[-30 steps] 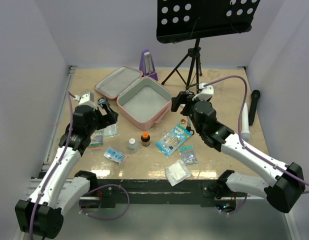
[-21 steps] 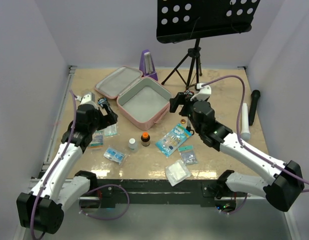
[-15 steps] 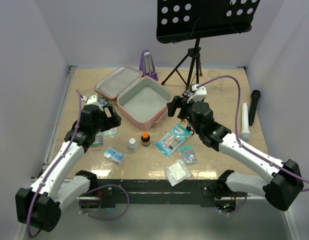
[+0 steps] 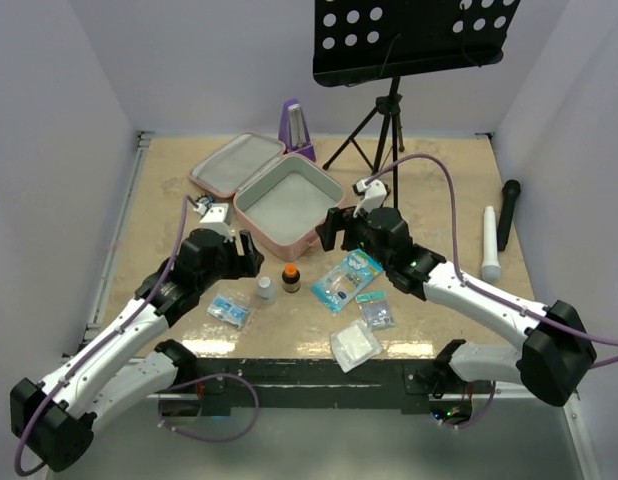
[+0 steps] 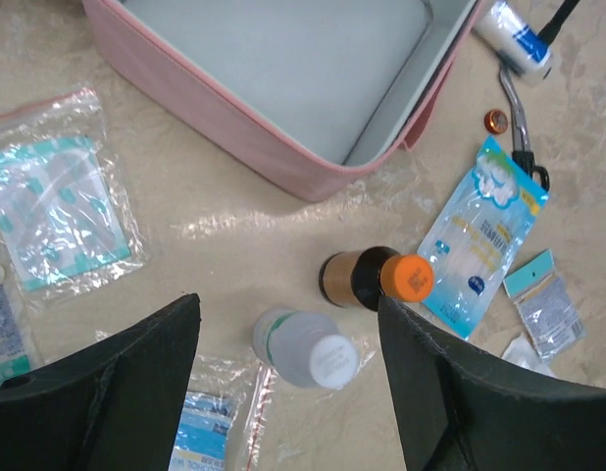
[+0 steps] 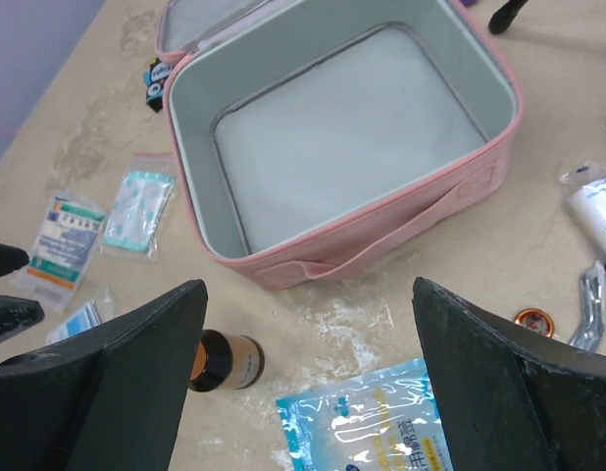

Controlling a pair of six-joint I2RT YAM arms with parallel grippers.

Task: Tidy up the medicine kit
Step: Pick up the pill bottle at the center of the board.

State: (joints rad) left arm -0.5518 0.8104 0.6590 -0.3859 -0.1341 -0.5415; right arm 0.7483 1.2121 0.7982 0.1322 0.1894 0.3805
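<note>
The pink medicine kit (image 4: 272, 233) lies open with its grey lining bare and its lid (image 4: 224, 165) flat behind; it also fills the top of the left wrist view (image 5: 234, 128) and the right wrist view (image 6: 381, 231). My left gripper (image 4: 247, 255) (image 5: 288, 304) hangs open above a white bottle (image 4: 265, 289) (image 5: 305, 346), not touching it. A brown bottle with an orange cap (image 4: 290, 277) (image 5: 367, 278) (image 6: 225, 360) stands beside it. My right gripper (image 4: 329, 230) (image 6: 309, 285) is open and holds nothing, over the table at the kit's near wall.
A blue packet (image 4: 347, 280) (image 6: 367, 422), small sachets (image 4: 229, 310) (image 4: 376, 312) and white gauze (image 4: 355, 343) lie along the front. A white tube (image 6: 592, 206) and a copper cap (image 6: 530, 320) sit right of the kit. Behind stand a purple metronome (image 4: 296, 128) and a music-stand tripod (image 4: 384, 130).
My left gripper has swung right from the sachets to above the white bottle, its jaws narrowing a little. The right gripper has moved left toward the kit's near corner.
</note>
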